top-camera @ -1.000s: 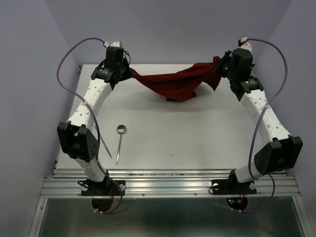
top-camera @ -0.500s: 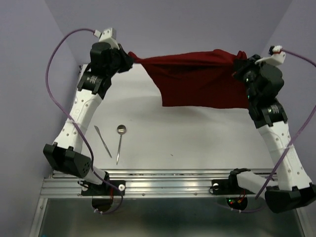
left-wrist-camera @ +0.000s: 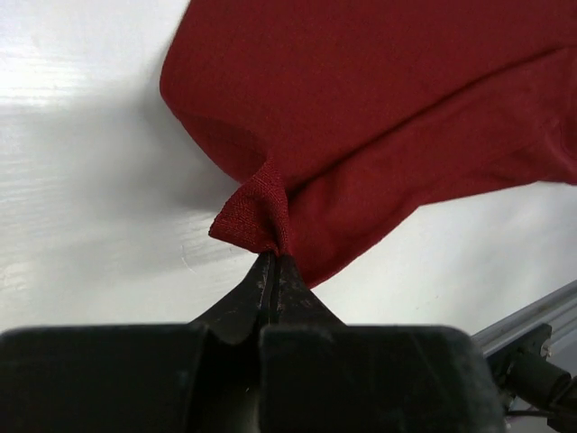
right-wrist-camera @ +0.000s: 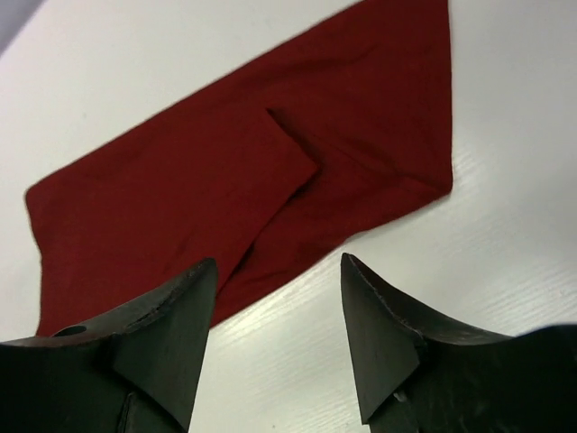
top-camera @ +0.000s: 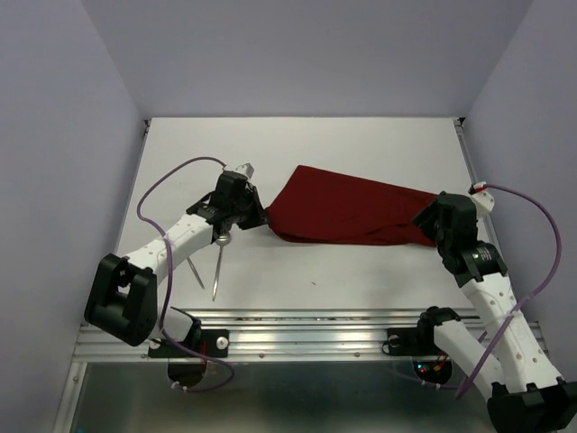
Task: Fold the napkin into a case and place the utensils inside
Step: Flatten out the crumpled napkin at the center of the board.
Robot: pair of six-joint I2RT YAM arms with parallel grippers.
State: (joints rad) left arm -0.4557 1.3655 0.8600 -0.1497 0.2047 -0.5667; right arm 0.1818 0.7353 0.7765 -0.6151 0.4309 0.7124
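The napkin (top-camera: pixel 352 212) is dark red woven cloth, matt, with a fine weave visible close up, and it lies in soft folds. The table (top-camera: pixel 361 144) beneath the napkin is white and matt, with faint straight grain lines. Just left of the napkin, the spoon (top-camera: pixel 217 271) is bright, polished silver metal. The thin straight utensil (top-camera: pixel 196 275) beside it has the same finish. The left gripper (left-wrist-camera: pixel 273 262) at the napkin's left corner and the right gripper (right-wrist-camera: pixel 275 266) at its right end are black, matt and plastic-looking. The arm shells (top-camera: pixel 171 239) are smooth white plastic with a slight sheen. The rail (top-camera: pixel 315 329) on the near side of the napkin is ribbed bare metal.
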